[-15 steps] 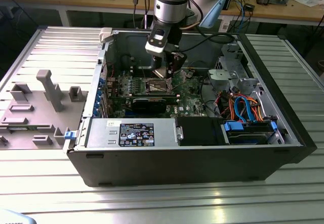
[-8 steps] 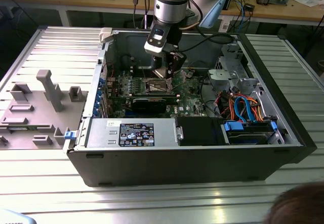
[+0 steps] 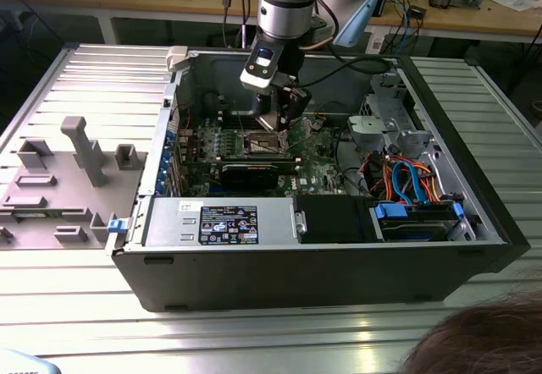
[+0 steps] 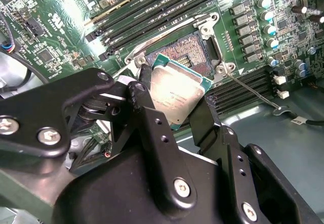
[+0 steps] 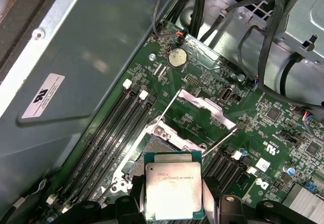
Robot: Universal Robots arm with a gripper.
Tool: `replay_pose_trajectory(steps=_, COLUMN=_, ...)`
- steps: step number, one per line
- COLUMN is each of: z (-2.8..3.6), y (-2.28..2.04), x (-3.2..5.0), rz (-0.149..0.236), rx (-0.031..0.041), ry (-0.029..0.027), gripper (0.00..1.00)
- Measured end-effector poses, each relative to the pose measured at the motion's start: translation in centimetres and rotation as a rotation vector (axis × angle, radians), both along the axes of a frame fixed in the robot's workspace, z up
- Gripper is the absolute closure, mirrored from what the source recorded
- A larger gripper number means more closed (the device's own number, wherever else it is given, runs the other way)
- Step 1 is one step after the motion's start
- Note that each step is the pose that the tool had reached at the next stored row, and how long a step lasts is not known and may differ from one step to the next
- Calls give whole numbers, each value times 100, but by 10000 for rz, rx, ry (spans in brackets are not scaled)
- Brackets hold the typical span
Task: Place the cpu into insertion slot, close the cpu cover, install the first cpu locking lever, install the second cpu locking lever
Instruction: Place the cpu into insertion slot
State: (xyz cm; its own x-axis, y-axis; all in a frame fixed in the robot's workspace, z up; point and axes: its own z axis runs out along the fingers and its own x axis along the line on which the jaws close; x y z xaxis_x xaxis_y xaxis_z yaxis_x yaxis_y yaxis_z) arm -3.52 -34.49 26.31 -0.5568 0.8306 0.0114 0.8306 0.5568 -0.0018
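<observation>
Workshop benches strewn with cables stand behind a ribbed metal table (image 3: 254,340), where an open computer case (image 3: 322,264) lies on its side under a robot arm (image 3: 288,2). The arm reaches down into the middle of the case. Its gripper (image 4: 174,100) is clamped on the cpu (image 4: 177,95), with one black finger on each of two opposite edges and the dull metal top left bare in both wrist views.

The chip hangs just over the insertion slot (image 4: 185,57) and covers part of its dark centre. Whether any corner touches the rim cannot be told. Just beyond the socket, in the first wrist view, the cpu cover (image 5: 202,105) is swung up and open, and a thin wire locking lever (image 5: 219,142) juts free beside it. Long black memory slots (image 5: 111,133) flank the socket on the green motherboard (image 5: 273,127).

The chip looks light, stiff and thin, with smooth edges that could slip. Its underside and the socket contacts are probably fragile. An edge grip like this one seems the safest hold, with the chip kept level.

A labelled silver power supply (image 3: 220,222) fills the near wall towards the exterior view's left. A person's head (image 3: 483,340) edges in at the near corner on that view's right.
</observation>
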Motion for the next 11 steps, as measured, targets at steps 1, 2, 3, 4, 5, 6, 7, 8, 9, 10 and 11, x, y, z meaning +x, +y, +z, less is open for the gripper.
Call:
replay_pose_trajectory(steps=1, z=0, y=0, x=0, rz=-27, rx=-1, ry=0, gripper=46)
replay_pose_trajectory(steps=2, z=0, y=0, x=0, rz=-46, rx=0, ry=0, gripper=46)
replay_pose_trajectory(steps=3, z=0, y=0, x=0, rz=-66, rx=0, ry=0, gripper=46)
replay_pose_trajectory(steps=4, z=-1, y=0, x=0, rz=-106, rx=0, ry=0, gripper=46)
replay_pose_trajectory(steps=5, z=-1, y=0, x=0, rz=-149, rx=0, ry=0, gripper=46)
replay_pose_trajectory(steps=6, z=-1, y=0, x=0, rz=-171, rx=0, ry=0, gripper=46)
replay_pose_trajectory(steps=7, z=-1, y=0, x=0, rz=-191, rx=0, ry=0, gripper=46)
replay_pose_trajectory(steps=8, z=-1, y=0, x=0, rz=-210, rx=0, ry=0, gripper=46)
replay_pose_trajectory(steps=9, z=-1, y=0, x=0, rz=-230, rx=0, ry=0, gripper=46)
replay_pose_trajectory(steps=10, z=-2, y=0, x=0, rz=-253, rx=0, ry=0, gripper=46)
replay_pose_trajectory(steps=11, z=-2, y=0, x=0, rz=-270, rx=0, ry=0, gripper=46)
